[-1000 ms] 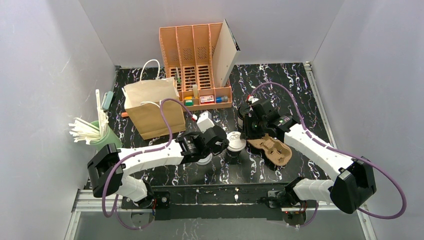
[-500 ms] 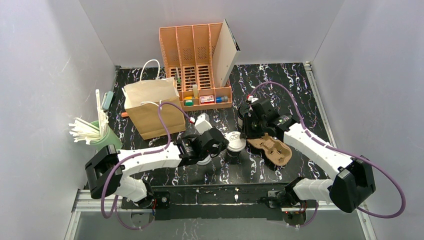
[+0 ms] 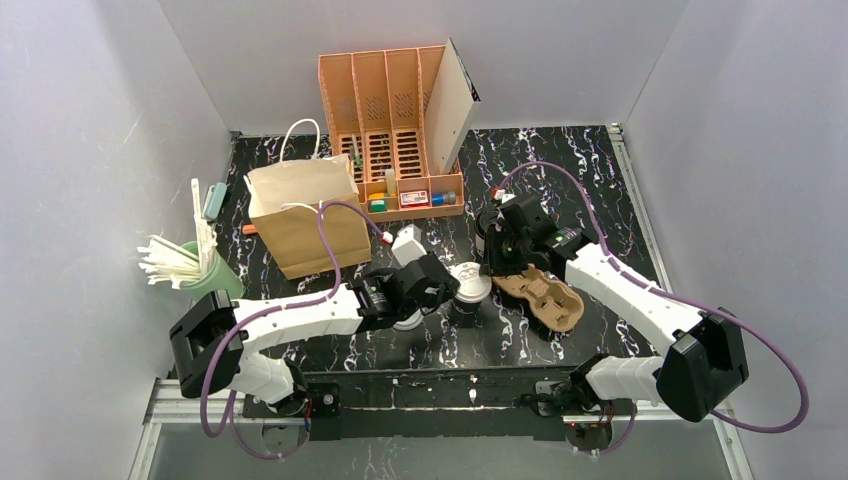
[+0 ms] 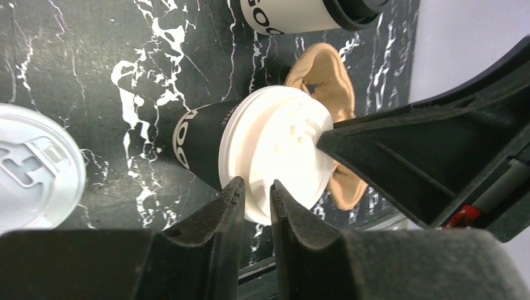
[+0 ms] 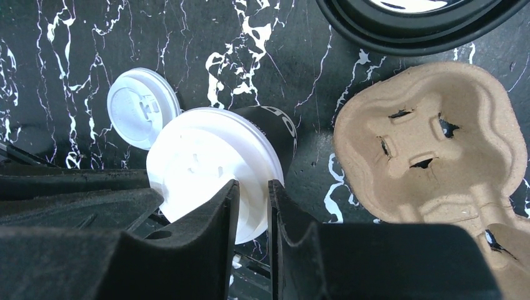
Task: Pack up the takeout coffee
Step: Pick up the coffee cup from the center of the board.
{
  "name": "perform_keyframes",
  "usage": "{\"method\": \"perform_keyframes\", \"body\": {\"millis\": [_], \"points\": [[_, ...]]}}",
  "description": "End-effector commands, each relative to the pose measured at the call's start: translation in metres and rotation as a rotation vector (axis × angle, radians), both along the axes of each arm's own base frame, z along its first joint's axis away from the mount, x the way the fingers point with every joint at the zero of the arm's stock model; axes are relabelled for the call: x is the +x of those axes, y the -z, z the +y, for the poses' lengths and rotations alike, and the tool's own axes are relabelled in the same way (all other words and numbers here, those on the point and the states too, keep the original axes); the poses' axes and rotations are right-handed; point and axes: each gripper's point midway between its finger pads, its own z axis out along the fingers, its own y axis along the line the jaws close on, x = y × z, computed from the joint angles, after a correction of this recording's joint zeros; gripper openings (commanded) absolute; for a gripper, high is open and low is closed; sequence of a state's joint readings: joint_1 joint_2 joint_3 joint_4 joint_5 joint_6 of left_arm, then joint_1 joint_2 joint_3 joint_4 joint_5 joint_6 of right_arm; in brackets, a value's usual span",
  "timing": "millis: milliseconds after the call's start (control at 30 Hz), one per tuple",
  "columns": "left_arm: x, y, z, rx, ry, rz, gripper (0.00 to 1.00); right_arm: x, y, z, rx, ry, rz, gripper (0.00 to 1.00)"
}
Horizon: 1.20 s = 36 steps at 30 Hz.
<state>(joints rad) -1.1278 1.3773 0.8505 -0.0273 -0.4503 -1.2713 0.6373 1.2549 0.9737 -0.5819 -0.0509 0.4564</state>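
The takeout coffee (image 3: 486,232) is a white paper cup (image 4: 290,14) under a black lid (image 5: 425,15), standing just behind my right wrist. A black cup with a white lid (image 3: 470,285) stands at the middle of the table. My left gripper (image 4: 255,184) hovers at the near rim of that white lid (image 4: 278,147), jaws a narrow slit apart with nothing pinched between them. My right gripper (image 5: 253,182) hangs above the same lid's (image 5: 206,159) edge, jaws also narrowly apart and empty. Between the white cup and the black cup in the top view is the right gripper (image 3: 497,262).
A brown pulp cup carrier (image 3: 545,297) lies right of the black cup. A loose flat white lid (image 5: 142,106) rests left of it, under my left arm. A brown paper bag (image 3: 305,215), an orange organizer (image 3: 390,140) and a green cup of straws (image 3: 205,268) stand behind and left.
My left wrist has drawn back slightly to the left and its jaws have parted a little. The right arm has barely moved.
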Motion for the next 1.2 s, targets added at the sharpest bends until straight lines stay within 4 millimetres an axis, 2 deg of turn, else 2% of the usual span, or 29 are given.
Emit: {"method": "perform_keyframes", "body": {"millis": [0, 267, 333, 433, 500, 600, 667, 833, 967, 1167], "points": [[-0.005, 0.007, 0.013, 0.164, 0.062, -0.007, 0.23, -0.001, -0.004, -0.001, -0.03, -0.013, 0.007, 0.33], [0.005, -0.037, 0.0, 0.172, 0.143, -0.082, 0.31, 0.009, -0.03, -0.001, -0.032, -0.013, -0.055, 0.42], [0.006, -0.048, 0.0, 0.181, 0.16, -0.102, 0.32, 0.01, -0.037, -0.001, -0.028, -0.02, -0.072, 0.56], [0.008, -0.065, 0.003, 0.209, 0.202, -0.135, 0.37, 0.01, -0.047, -0.007, -0.04, -0.03, -0.118, 0.96], [0.01, -0.075, 0.01, 0.247, 0.247, -0.148, 0.41, 0.006, -0.053, -0.004, -0.021, -0.069, -0.127, 0.98], [0.017, -0.088, 0.032, 0.32, 0.315, -0.146, 0.51, -0.001, -0.053, 0.0, -0.017, -0.099, -0.111, 0.98], [0.028, -0.103, 0.054, 0.329, 0.313, -0.154, 0.6, -0.003, -0.047, 0.002, -0.035, -0.106, -0.104, 0.98], [0.045, -0.171, 0.109, 0.362, 0.237, -0.256, 0.81, -0.012, -0.033, 0.017, -0.128, -0.153, -0.1, 0.98], [0.047, -0.21, 0.146, 0.461, 0.151, -0.307, 0.86, -0.013, -0.022, 0.019, -0.263, -0.135, -0.119, 0.98], [0.043, -0.262, 0.206, 0.573, -0.035, -0.392, 0.93, -0.012, -0.015, 0.022, -0.334, -0.113, -0.128, 0.98]]}}
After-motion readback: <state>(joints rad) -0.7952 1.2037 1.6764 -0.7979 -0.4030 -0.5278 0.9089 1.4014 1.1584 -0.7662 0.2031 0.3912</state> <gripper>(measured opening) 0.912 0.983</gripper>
